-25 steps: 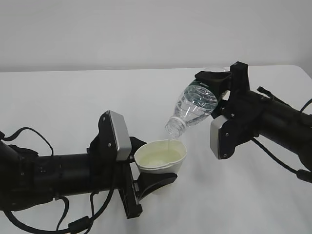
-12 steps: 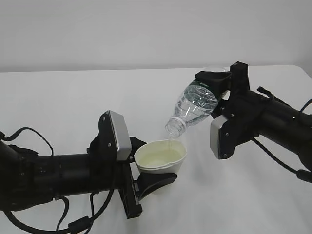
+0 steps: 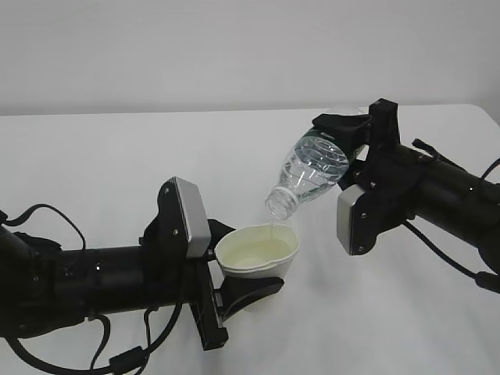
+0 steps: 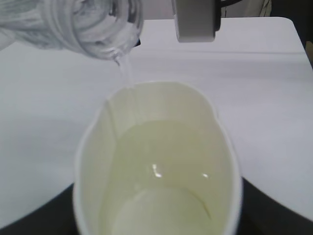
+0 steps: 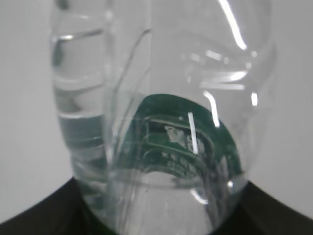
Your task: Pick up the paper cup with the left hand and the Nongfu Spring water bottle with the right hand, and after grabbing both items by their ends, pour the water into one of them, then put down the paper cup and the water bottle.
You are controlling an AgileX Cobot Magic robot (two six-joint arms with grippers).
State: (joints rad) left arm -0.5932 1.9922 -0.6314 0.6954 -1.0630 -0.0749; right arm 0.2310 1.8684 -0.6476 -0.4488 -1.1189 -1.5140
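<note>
My left gripper [image 3: 234, 285] is shut on the paper cup [image 3: 258, 254] and holds it above the table, its rim squeezed into an oval. The cup [image 4: 156, 166] is partly filled with clear water [image 4: 166, 171]. Above and to the right of it, my right gripper [image 3: 344, 137] is shut on the base end of the Nongfu Spring water bottle [image 3: 312, 172], which tilts down to the left. The capless neck hangs just over the cup's far rim. A thin stream of water [image 4: 124, 71] runs from the neck into the cup. The bottle [image 5: 161, 122] fills the right wrist view.
A white table [image 3: 117, 156] lies under both arms, with a pale wall behind it. The left arm [image 3: 86, 281] reaches in low from the left with loose black cables. The right arm [image 3: 437, 195] comes in from the right.
</note>
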